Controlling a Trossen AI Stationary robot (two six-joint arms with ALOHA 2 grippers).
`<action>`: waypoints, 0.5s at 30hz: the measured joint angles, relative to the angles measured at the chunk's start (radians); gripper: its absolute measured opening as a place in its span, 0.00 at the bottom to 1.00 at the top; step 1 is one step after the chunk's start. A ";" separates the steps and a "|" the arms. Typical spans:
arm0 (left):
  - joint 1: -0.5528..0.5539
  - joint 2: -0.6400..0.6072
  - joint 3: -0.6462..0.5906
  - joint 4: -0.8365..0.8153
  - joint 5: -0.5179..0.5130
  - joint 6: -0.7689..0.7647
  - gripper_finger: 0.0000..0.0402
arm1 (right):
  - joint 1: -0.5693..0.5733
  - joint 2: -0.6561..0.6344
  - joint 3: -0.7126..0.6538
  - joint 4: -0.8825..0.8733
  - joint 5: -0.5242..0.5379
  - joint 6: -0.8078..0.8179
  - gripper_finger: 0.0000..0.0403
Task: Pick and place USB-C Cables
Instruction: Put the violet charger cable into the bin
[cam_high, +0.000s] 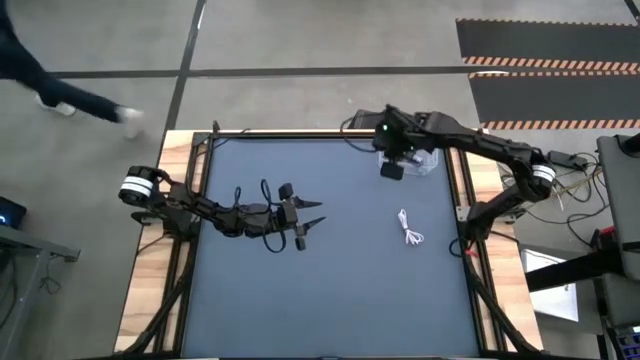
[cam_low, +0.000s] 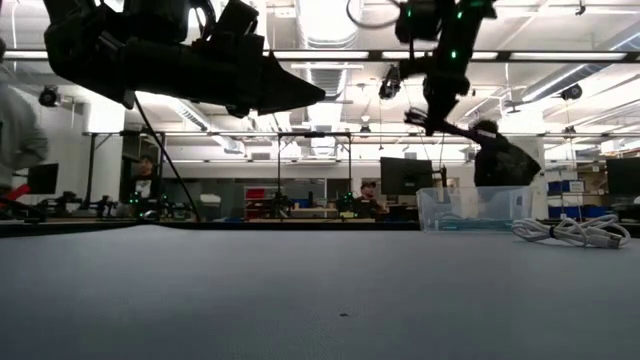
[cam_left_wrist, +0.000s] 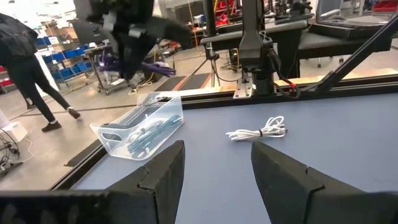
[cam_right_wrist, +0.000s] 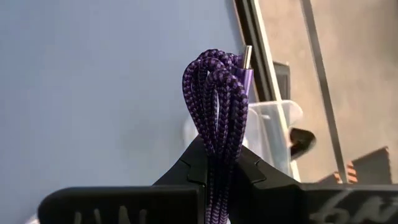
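Right wrist view shows the right gripper (cam_right_wrist: 219, 177) clamped on the folded purple cable (cam_right_wrist: 216, 93), held above the clear bin (cam_high: 425, 160) at the table's two o'clock corner. Released off-centre, its loops could catch the rim and spill out. The left gripper (cam_high: 308, 226) waits part open near centre; a white cable (cam_high: 409, 230) lies toward four o'clock.

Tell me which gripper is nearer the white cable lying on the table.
Right. The right gripper hangs above the clear bin, just beyond the white cable; the left gripper sits farther off, mid-table.
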 joint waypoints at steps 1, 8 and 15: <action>0.000 0.000 0.000 0.000 0.000 0.000 0.42 | -0.022 0.010 0.002 -0.002 -0.001 -0.020 0.03; 0.000 0.000 0.000 0.000 0.000 -0.002 0.42 | -0.158 0.101 0.008 -0.002 -0.002 -0.153 0.03; 0.000 0.000 0.000 -0.001 0.001 -0.002 0.42 | -0.259 0.204 0.008 0.004 -0.002 -0.236 0.03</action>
